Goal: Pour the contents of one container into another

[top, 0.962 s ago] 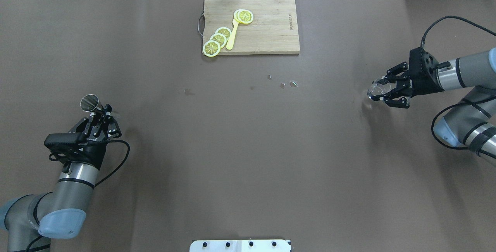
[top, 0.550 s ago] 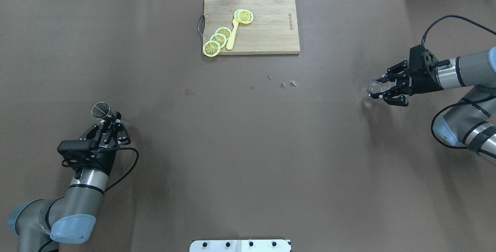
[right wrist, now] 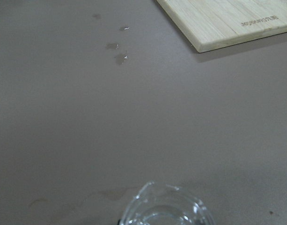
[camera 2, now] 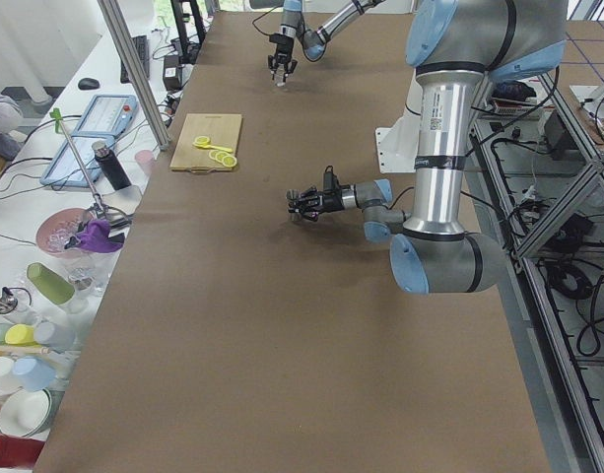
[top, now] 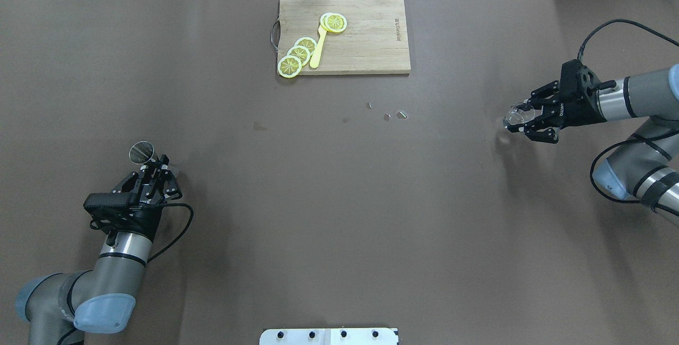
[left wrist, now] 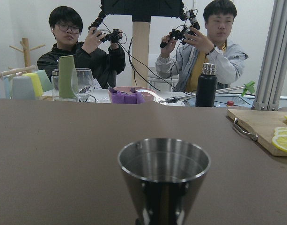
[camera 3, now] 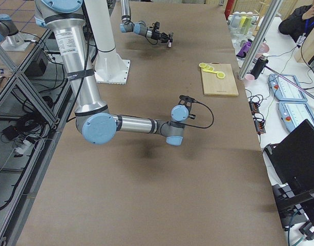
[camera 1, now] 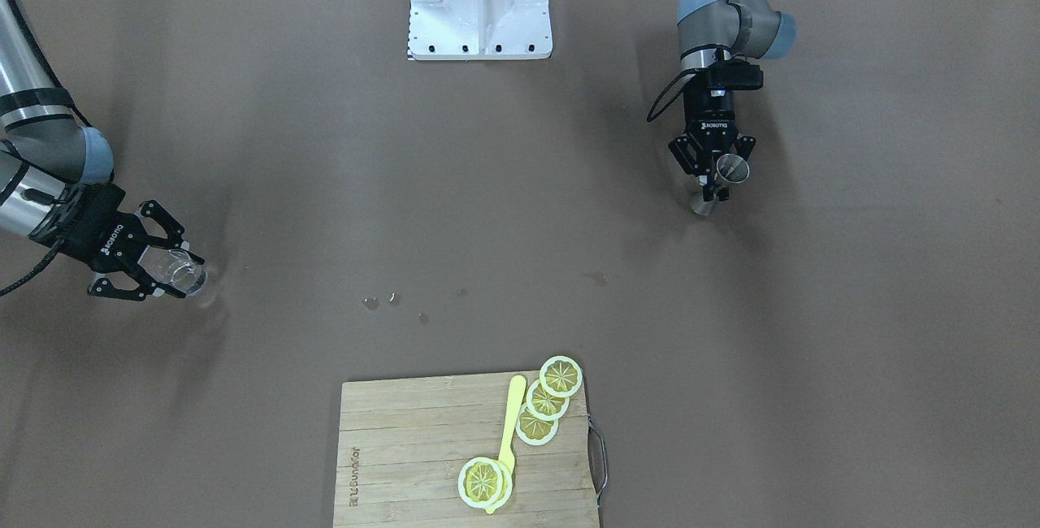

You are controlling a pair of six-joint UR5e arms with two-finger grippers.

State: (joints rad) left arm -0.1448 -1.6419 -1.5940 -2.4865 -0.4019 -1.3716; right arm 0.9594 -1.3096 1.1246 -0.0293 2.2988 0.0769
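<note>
My left gripper (top: 157, 166) is shut on the narrow waist of the steel jigger (top: 142, 152), which it holds upright just above the table at the near left. The jigger (left wrist: 164, 174) fills the bottom of the left wrist view, its round mouth facing up. In the front-facing view the same jigger (camera 1: 734, 170) sits in that gripper (camera 1: 717, 183). At the far right my right gripper (top: 521, 120) is shut on the clear glass cup (top: 515, 115), low over the table. The cup's rim (right wrist: 164, 212) shows at the bottom edge of the right wrist view.
A wooden cutting board (top: 371, 37) with lemon slices (top: 298, 54) and a yellow spoon lies at the far middle. Small wet spots (top: 395, 115) mark the brown table in front of it. The white robot base (top: 329, 336) is at the near edge. Cups and operators are beyond the far edge.
My left arm has carried the jigger to the right and slightly nearer the robot. The right gripper with the glass cup has shifted a little toward the far edge.
</note>
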